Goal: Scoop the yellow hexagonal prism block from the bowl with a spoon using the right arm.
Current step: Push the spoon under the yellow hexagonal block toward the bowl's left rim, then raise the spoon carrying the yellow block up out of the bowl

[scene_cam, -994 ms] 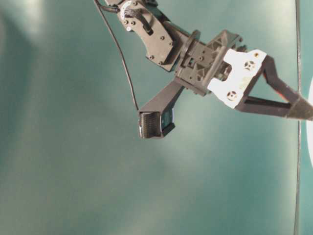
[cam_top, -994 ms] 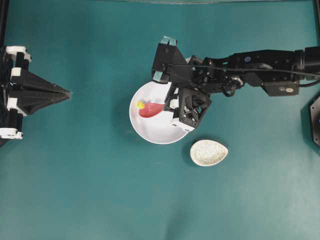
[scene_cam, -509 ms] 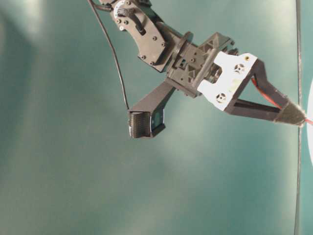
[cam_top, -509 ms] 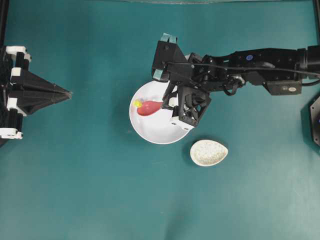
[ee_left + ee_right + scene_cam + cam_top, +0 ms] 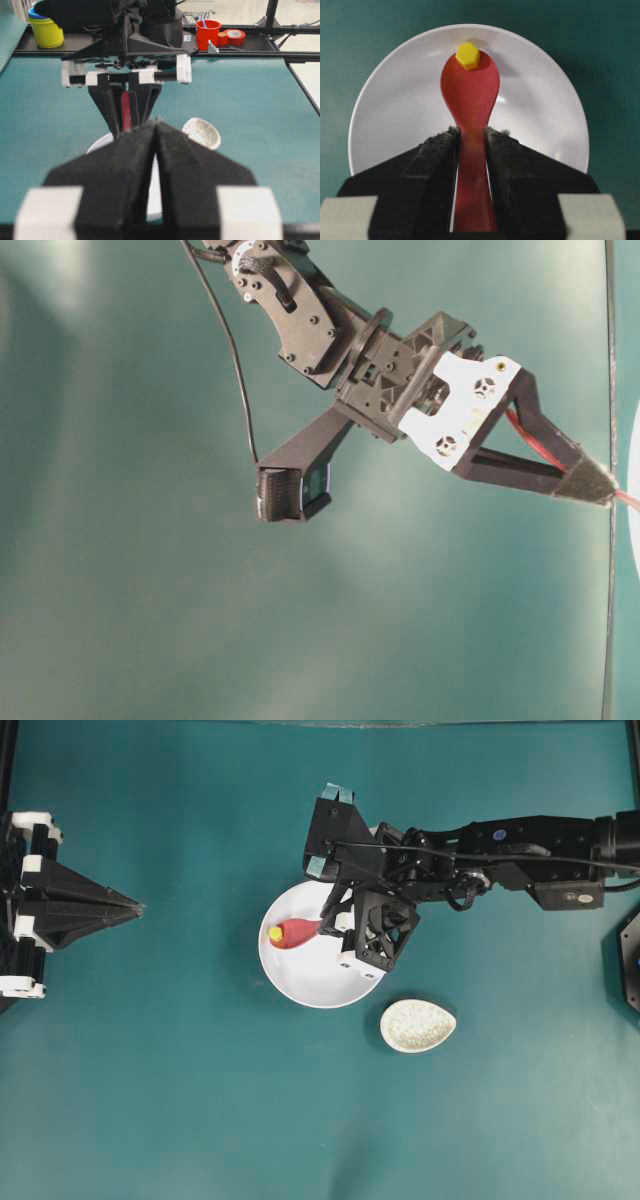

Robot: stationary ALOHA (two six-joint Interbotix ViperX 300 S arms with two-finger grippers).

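The white bowl point(image 5: 300, 978) stands mid-table. My right gripper point(image 5: 325, 925) reaches over its far right rim, shut on the handle of the pink-red spoon point(image 5: 295, 932). The scoop points left inside the bowl, and the yellow hexagonal prism block point(image 5: 275, 933) sits on its tip. The right wrist view shows the block point(image 5: 468, 55) at the front end of the spoon point(image 5: 470, 95), over the bowl point(image 5: 395, 110), with the gripper point(image 5: 471, 132) clamping the handle. At the far left my left gripper point(image 5: 135, 906) stays shut on nothing, seen close in its own view point(image 5: 156, 122).
A speckled cream spoon rest point(image 5: 417, 1025) lies just right of and below the bowl. In the left wrist view, a shelf behind the table carries a yellow container point(image 5: 46, 30), a red cup point(image 5: 208, 32) and a red tape roll point(image 5: 235, 36).
The right gripper has risen a little with the spoon. The block, beside the scoop's tip a second ago, now rests on the tip. The left arm has not moved.
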